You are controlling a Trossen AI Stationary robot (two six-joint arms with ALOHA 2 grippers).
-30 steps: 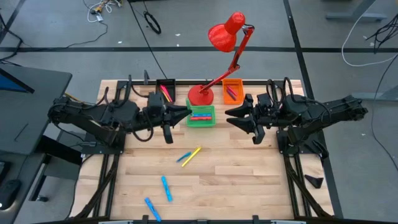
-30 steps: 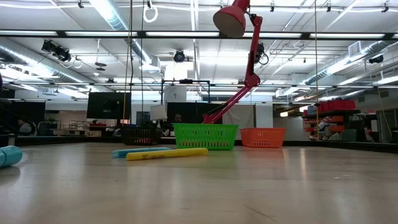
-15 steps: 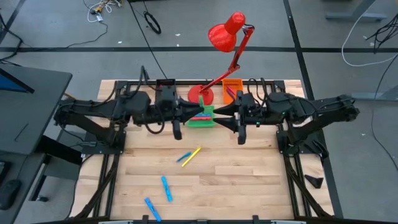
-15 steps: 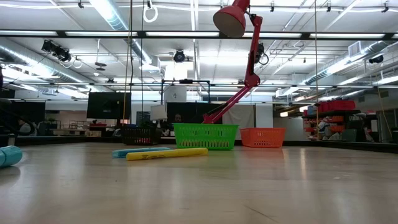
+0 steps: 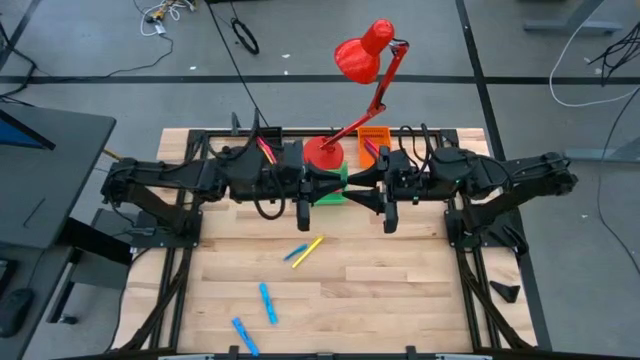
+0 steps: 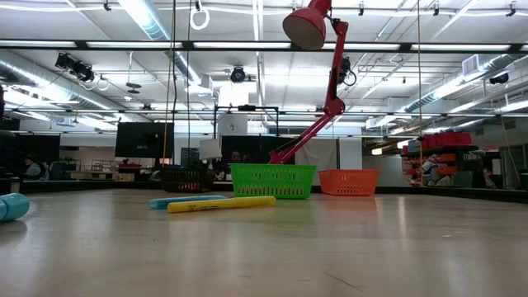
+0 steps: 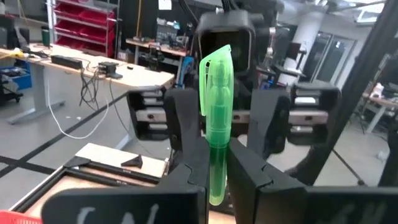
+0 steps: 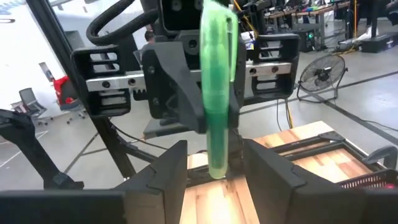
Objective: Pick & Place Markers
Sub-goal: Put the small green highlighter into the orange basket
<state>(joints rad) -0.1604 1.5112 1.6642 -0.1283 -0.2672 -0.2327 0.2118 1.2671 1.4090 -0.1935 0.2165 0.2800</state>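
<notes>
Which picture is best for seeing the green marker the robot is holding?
The left wrist view: the green marker stands upright, pinched in the shut left gripper. The right wrist view shows it too, between the open right gripper's fingers. From above the arms hide it; the low view misses it.

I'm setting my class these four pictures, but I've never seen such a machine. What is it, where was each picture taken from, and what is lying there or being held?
It is a robot with two dark arms at a wooden table. One picture looks straight down, one looks level across the tabletop, and one comes from each wrist. The arms meet near a red lamp. The left end effector is shut on a green marker. The right end effector is open on either side of it. A yellow marker and three blue markers lie loose. A green bin and an orange bin stand behind.
</notes>
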